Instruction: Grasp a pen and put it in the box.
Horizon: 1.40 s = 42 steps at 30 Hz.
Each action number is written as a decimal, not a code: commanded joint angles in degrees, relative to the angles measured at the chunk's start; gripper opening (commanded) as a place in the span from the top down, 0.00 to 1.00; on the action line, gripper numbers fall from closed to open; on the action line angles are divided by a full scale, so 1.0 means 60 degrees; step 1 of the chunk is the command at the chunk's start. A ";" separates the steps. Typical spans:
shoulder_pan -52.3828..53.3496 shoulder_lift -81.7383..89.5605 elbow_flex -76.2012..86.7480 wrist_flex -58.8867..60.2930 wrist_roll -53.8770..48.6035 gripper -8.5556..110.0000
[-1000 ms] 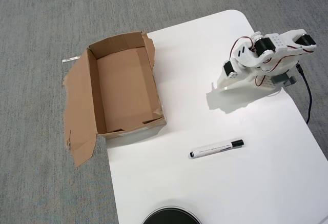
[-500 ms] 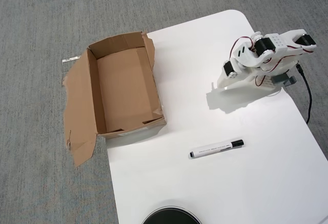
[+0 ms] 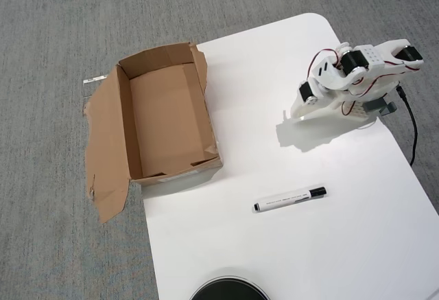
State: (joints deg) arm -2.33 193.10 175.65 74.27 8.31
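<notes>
On the white table (image 3: 329, 245) in the overhead view, nothing of the task is done yet as far as I can judge: the pen (image 3: 290, 199) lies flat and untouched, and I take the cardboard box (image 3: 168, 118) as my landmark for everything else. Pen sits to the right of the box and a little below its lower right corner, well apart from it, lying nearly level with its black cap at the end pointing away from the box and the small black tip toward it. Box is open on top, looks empty inside, with one ragged torn flap folded out flat on the side away from the pen, hanging over the grey carpet (image 3: 55, 39); the box itself straddles the table's edge. My arm is folded up far to the right of the box, near the table's upper right edge, well apart from the pen too. Gripper (image 3: 300, 111) points down toward the tabletop with nothing in it; jaws look pressed together or nearly so, but at this angle I cannot tell for sure. A dark round object (image 3: 228, 290) peeks in below the box at the frame's bottom edge. Left to do: reach, grasp, carry, drop, so all of it.
</notes>
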 commanded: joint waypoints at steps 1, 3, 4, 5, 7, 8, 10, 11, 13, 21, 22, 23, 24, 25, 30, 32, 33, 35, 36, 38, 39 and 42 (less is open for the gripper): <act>0.0037 0.0527 0.0037 0.0073 0.0066 0.92; 0.0037 0.0527 0.0037 0.0073 0.0066 0.92; 0.0037 0.0527 0.0037 0.0073 0.0051 0.92; 0.0037 0.0513 0.0051 0.0073 0.0051 0.92; 0.0037 0.0513 0.0037 0.0073 0.0066 0.92; 0.0037 0.0498 0.0022 0.0073 0.0066 0.92; 0.0037 0.0498 -0.0007 0.0073 0.0066 0.92; 0.0037 0.0498 -0.0022 0.0073 0.0066 0.92; 0.0037 0.0483 -0.0051 0.0059 0.0066 0.92; 0.0051 0.0293 -0.0974 0.0059 0.0051 0.92; 0.0051 0.0029 -0.1150 0.0059 0.0022 0.92; 0.0051 -0.0366 -0.1326 0.0059 0.0007 0.92; 0.0051 -0.0806 -0.1516 0.0059 0.0007 0.92; 0.0051 -0.1245 -0.1750 0.0059 -0.0007 0.92; 0.0051 -0.2930 -0.3567 0.0103 -0.0022 0.92; 0.0051 -0.3545 -0.4329 0.0103 -0.0022 0.92; 0.0051 -0.3853 -0.4695 0.0117 -0.0022 0.92; 0.0051 -0.4453 -0.5398 0.0161 -0.0022 0.92; 0.0051 -0.4746 -0.5750 0.0176 -0.0022 0.92; 0.0051 -0.5317 -0.6409 0.0176 -0.0022 0.92; 0.0022 -0.5581 -0.6731 0.0176 -0.0022 0.92; -0.0066 -0.6343 -0.7683 0.0176 -0.0022 0.92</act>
State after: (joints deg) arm -2.15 159.52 136.80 75.06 8.31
